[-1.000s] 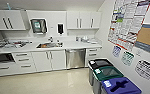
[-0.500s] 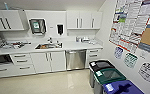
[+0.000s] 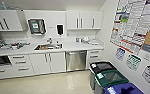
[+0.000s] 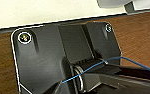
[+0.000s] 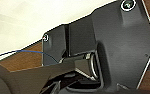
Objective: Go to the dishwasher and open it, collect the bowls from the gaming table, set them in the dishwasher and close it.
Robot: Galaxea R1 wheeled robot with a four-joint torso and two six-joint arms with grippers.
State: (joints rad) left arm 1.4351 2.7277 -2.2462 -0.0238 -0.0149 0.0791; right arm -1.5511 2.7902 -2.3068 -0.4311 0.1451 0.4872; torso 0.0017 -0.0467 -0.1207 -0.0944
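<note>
The dishwasher (image 3: 76,60) is a stainless steel panel with a bar handle along its top. It is built in under the white counter (image 3: 73,45), right of the sink (image 3: 48,46), and its door is shut. It stands ahead of me across a stretch of pale floor. The bowls and the gaming table are out of view. Both wrist views look past my own dark plate at a brown wood-look board of my base and the pale floor beyond it.
Three waste bins stand in a row along the right wall: black (image 3: 102,67), green (image 3: 112,77) and blue (image 3: 123,89). White drawers (image 3: 21,63) and cabinet doors (image 3: 49,62) flank the dishwasher. Posters (image 3: 133,25) cover the right wall. Crockery lies on the counter at the left.
The whole head view has shifted a little as I drive toward the counter, and the bins sit lower in it. Nothing in the kitchen itself has moved.
</note>
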